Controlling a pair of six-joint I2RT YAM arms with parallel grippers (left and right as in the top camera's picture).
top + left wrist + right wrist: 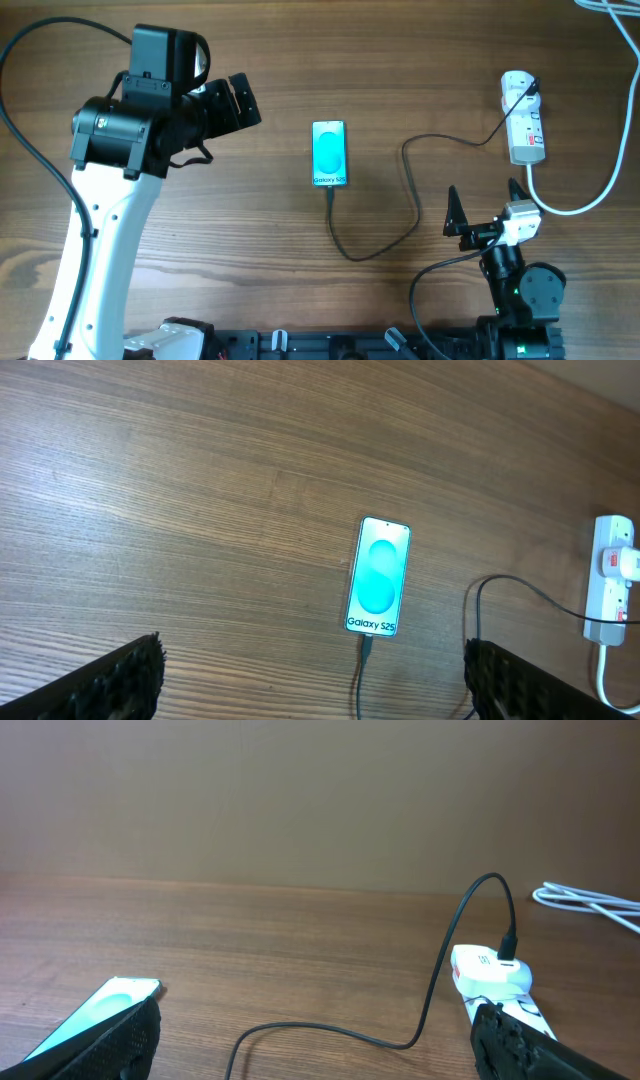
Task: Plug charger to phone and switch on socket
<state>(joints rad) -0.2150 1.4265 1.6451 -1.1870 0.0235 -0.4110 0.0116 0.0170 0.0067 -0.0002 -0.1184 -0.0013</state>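
1. My left gripper [245,100] is open. Its fingers are wide apart and hold nothing. The phone [329,153] lies flat ahead of them, well apart from them, with its long side pointing away from them.
2. The charger [412,190] tip looks pushed into the phone's bottom end, the end nearest those fingers. It then loops off to the right and runs up to the socket.
3. My right gripper [485,205] is open too, with nothing between its fingers.
4. The socket [523,120] lies ahead of my right fingers and a bit to their right, near them. Its long side points away from them. I think this arm should reach over to switch it on, because it is much nearer than my left.
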